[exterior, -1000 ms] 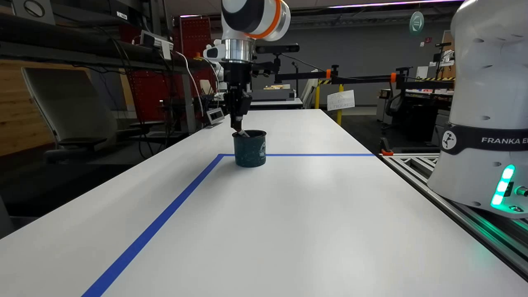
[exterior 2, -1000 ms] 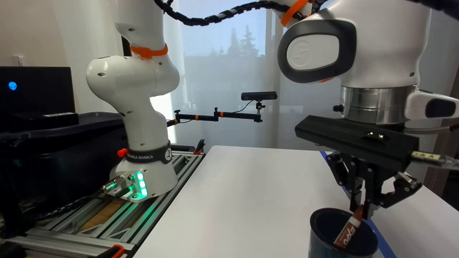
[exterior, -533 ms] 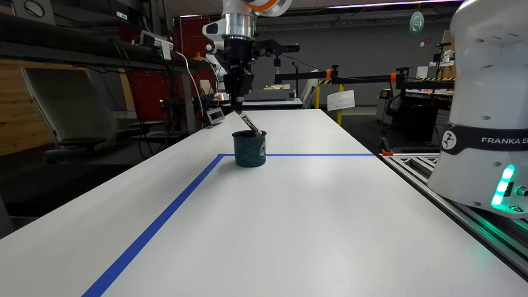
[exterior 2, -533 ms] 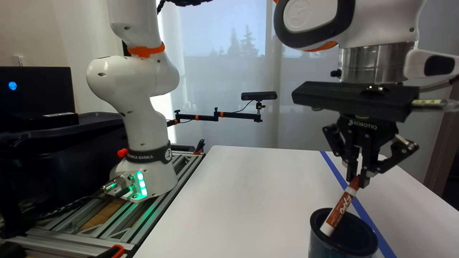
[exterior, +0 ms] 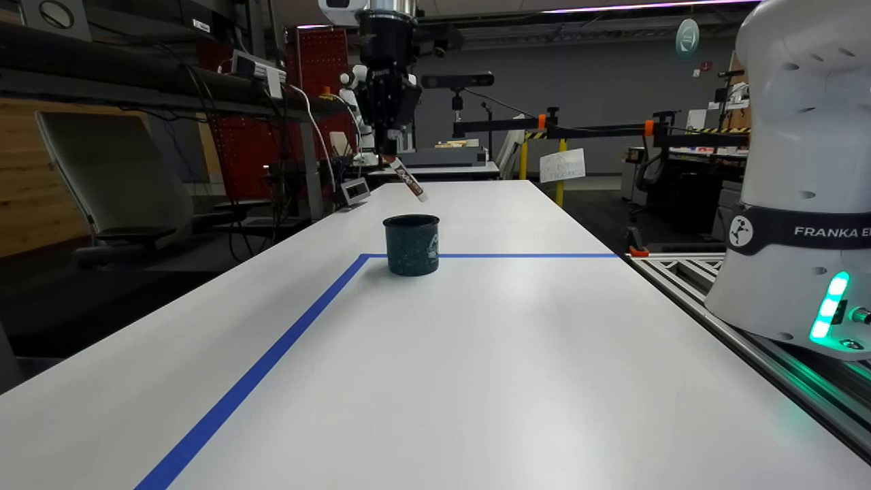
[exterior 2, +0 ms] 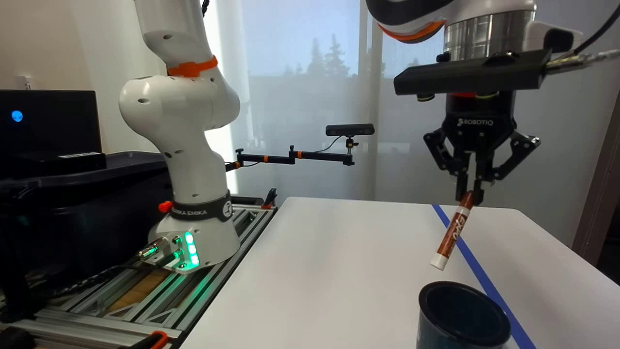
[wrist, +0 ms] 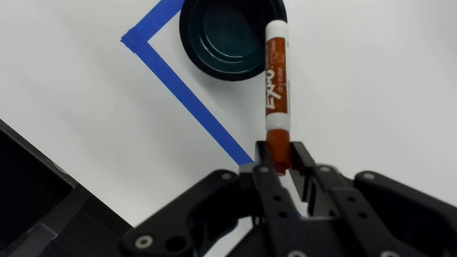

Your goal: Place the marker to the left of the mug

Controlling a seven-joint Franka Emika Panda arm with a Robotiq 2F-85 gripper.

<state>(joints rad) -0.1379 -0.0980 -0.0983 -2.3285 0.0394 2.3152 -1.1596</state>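
Observation:
The dark teal-blue mug [exterior: 412, 246] stands upright on the white table near the corner of the blue tape. It also shows in an exterior view [exterior 2: 460, 317] and at the top of the wrist view [wrist: 228, 39]. My gripper [exterior 2: 470, 195] is shut on the red-brown cap end of the marker [exterior 2: 453, 234]. The marker hangs tilted, its white end down, in the air above and apart from the mug, as both exterior views show [exterior: 408, 180]. In the wrist view the marker [wrist: 276, 78] overlaps the mug's rim. The mug's inside looks empty.
Blue tape lines [exterior: 272, 355] meet in a corner beside the mug on the white table [exterior: 476, 381]. The robot base [exterior 2: 198, 237] stands on a metal rail at the table's edge. A camera on a black arm [exterior 2: 349, 130] is in the background, and a grey chair [exterior: 116, 177] is off the table.
My gripper has risen with the marker held in it. The marker was inside the mug, came out over its rim, and now hangs above it. The mug has not moved.

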